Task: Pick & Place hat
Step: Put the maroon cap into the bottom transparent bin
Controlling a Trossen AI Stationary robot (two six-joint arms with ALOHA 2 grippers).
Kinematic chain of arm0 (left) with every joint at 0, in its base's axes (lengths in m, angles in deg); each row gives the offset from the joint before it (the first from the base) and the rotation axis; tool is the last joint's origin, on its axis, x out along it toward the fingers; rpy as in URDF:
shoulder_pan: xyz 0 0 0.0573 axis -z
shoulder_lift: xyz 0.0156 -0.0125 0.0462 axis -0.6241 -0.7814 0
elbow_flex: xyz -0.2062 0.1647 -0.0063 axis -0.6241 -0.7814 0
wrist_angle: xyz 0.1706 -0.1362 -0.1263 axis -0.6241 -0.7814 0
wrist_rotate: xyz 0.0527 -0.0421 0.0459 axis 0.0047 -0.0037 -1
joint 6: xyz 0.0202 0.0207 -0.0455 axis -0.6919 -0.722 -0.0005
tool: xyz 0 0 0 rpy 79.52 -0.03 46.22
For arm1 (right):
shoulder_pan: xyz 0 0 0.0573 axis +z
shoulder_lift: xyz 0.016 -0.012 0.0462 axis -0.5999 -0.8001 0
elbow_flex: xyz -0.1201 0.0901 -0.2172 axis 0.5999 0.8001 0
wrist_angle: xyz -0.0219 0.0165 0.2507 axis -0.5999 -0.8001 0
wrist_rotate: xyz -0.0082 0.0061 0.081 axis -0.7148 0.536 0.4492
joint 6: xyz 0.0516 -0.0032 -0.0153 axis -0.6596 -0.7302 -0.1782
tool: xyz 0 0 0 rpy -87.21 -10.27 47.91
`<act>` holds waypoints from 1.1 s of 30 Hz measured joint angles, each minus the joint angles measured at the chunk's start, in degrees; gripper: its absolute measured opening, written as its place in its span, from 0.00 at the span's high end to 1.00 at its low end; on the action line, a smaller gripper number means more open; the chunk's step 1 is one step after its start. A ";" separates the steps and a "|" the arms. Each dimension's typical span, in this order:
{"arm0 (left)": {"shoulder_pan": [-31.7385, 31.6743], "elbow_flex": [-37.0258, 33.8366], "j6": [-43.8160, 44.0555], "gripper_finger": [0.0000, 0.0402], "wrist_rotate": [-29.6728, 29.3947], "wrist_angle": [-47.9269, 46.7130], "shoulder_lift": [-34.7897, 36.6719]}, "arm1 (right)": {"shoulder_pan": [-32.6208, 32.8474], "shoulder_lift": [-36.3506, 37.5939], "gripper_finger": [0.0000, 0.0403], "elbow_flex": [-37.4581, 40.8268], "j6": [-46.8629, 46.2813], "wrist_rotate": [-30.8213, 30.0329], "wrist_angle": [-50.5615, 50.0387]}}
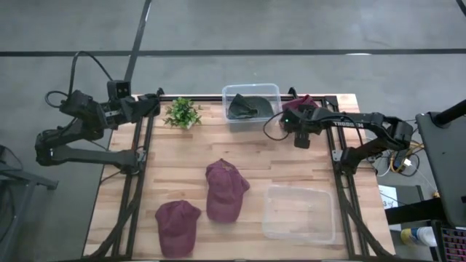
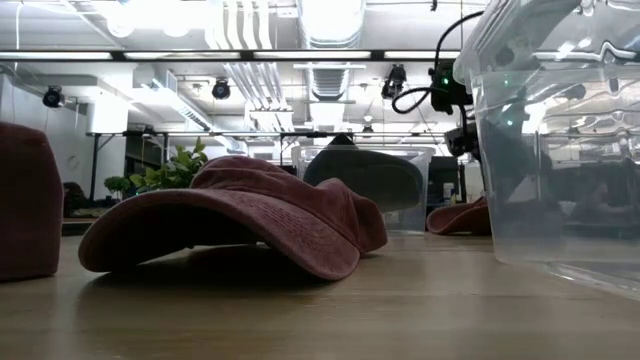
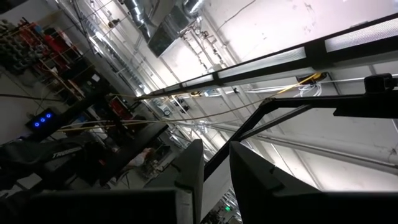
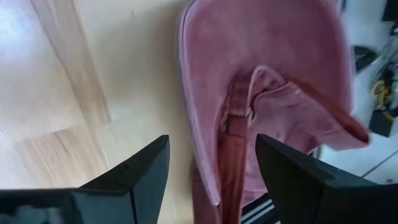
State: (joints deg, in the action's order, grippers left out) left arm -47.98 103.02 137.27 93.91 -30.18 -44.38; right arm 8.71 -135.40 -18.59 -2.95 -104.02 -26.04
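Right gripper (image 4: 211, 180) fingers spread above maroon hat (image 4: 267, 81), wooden table (image 4: 74, 74), possibly edge

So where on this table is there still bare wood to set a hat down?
Widest free patch: the wood between the plant, the far bin and the middle maroon cap. Also free: the strip between that cap and the empty near bin. Crowded: the far right corner, where the open right pincer hangs over a pink cap.

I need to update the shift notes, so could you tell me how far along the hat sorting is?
Done: one dark hat lies in the far bin. In hand: the right gripper hangs open over a maroon hat at the table's far right corner. Left: two maroon hats on the table; the near bin holds nothing.
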 joint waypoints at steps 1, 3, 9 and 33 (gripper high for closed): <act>0.00 0.00 0.06 0.82 0.00 0.00 0.00 | -0.42 -0.02 0.42 0.47 0.00 0.15 0.03; -0.02 0.00 0.08 0.82 -0.12 0.02 0.00 | -0.95 -0.04 0.42 1.25 0.11 0.36 0.10; -0.70 0.00 0.07 0.82 -1.07 0.03 0.00 | -1.06 -0.34 0.48 2.32 1.22 0.75 4.16; -1.77 0.00 3.54 0.82 -2.99 0.13 -0.02 | -0.72 0.50 0.97 -7.82 -7.60 2.19 -16.03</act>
State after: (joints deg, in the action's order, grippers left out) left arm -49.75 103.02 140.81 90.92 -30.05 -44.40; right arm 7.98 -134.90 -26.41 -10.55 -101.83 -42.07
